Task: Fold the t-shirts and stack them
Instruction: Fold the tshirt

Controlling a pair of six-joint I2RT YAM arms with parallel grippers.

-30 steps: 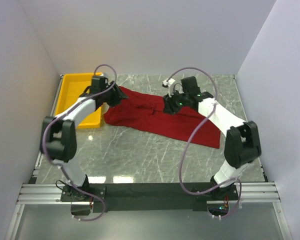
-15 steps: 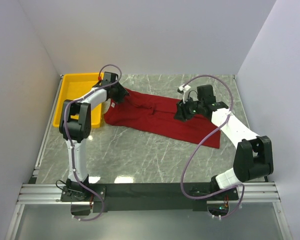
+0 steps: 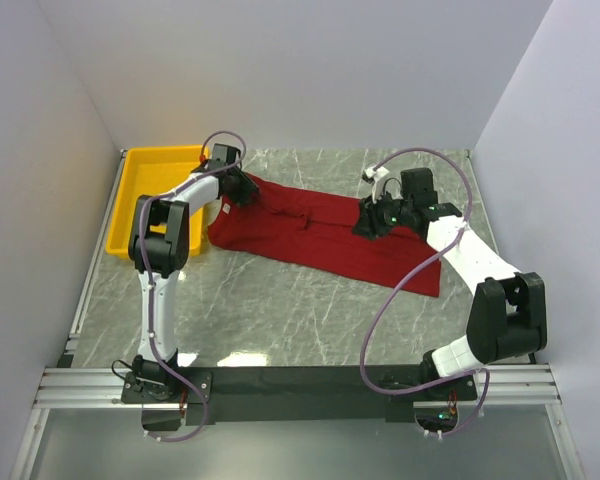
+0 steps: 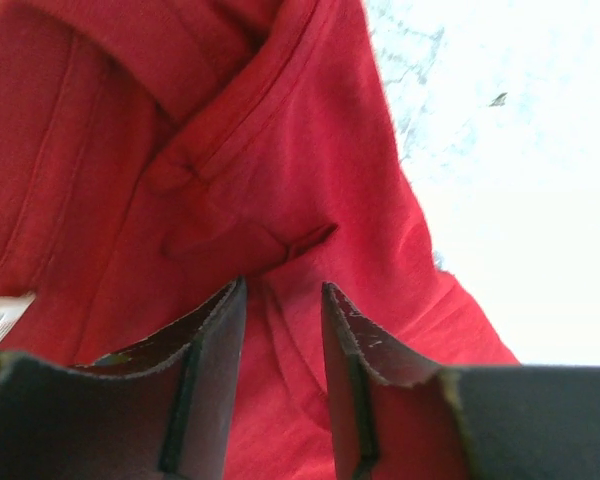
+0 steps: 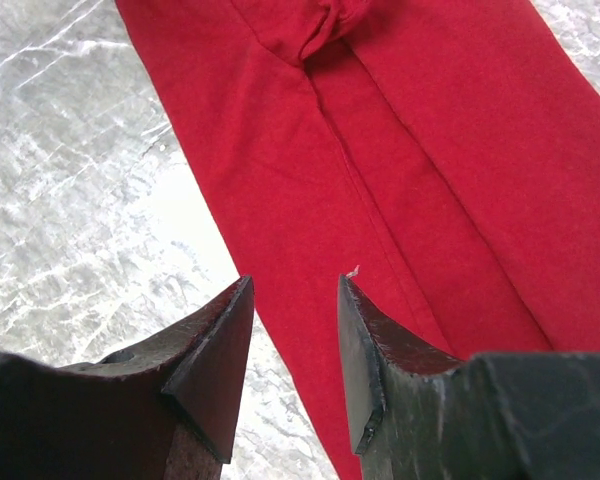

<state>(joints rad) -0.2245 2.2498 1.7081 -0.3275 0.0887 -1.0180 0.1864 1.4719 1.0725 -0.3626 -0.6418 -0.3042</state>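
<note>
Over the shirt (image 3: 300, 238), your left gripper (image 4: 283, 290) and right gripper (image 5: 295, 285) stand part-open, holding nothing; a shallow pinch could let cloth slip.

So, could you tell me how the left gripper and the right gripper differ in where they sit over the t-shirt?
The left gripper is at the t-shirt's end near the yellow tray; the right gripper is towards the other end. The left gripper faces bunched folds and the white neck label; the right gripper faces smooth cloth beside the marble table. Both have their jaws apart above the cloth.
</note>
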